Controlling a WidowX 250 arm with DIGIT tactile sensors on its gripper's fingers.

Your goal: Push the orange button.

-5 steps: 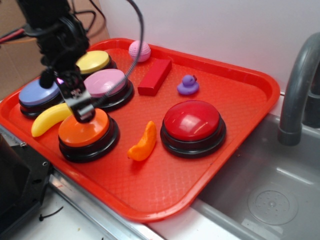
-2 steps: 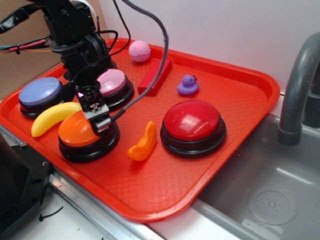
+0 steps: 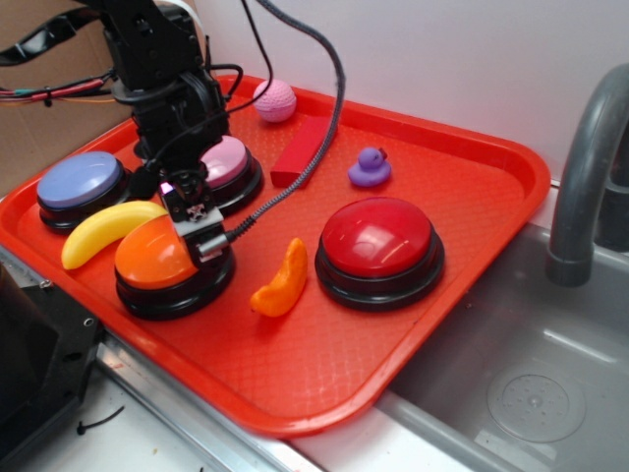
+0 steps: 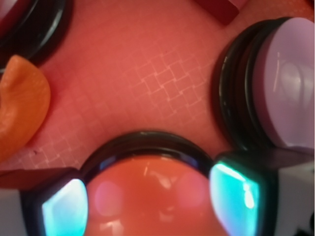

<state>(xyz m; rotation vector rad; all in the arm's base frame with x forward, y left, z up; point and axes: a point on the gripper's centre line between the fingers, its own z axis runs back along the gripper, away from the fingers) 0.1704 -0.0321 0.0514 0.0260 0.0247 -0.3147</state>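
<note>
The orange button (image 3: 157, 261), a glossy dome on a black base, sits at the tray's front left. My gripper (image 3: 201, 238) points down onto the right part of its dome, touching or nearly touching it. In the wrist view the orange button (image 4: 147, 169) fills the bottom, and my gripper (image 4: 150, 199) is open, its two glowing fingertips (image 4: 66, 211) standing apart on either side of the dome. Nothing is held.
On the red tray (image 3: 442, 324) are a larger red button (image 3: 378, 241), a pink button (image 3: 228, 162), a lavender button (image 3: 79, 182), a yellow banana (image 3: 103, 228), an orange slice toy (image 3: 283, 280), a red block (image 3: 305, 147), a purple duck (image 3: 370, 167) and a pink ball (image 3: 274, 100). A sink (image 3: 531, 393) and faucet (image 3: 590, 167) are to the right.
My gripper has shifted right and come down, from above the middle of the orange button to its right side. The arm now hides the yellow button at the back.
</note>
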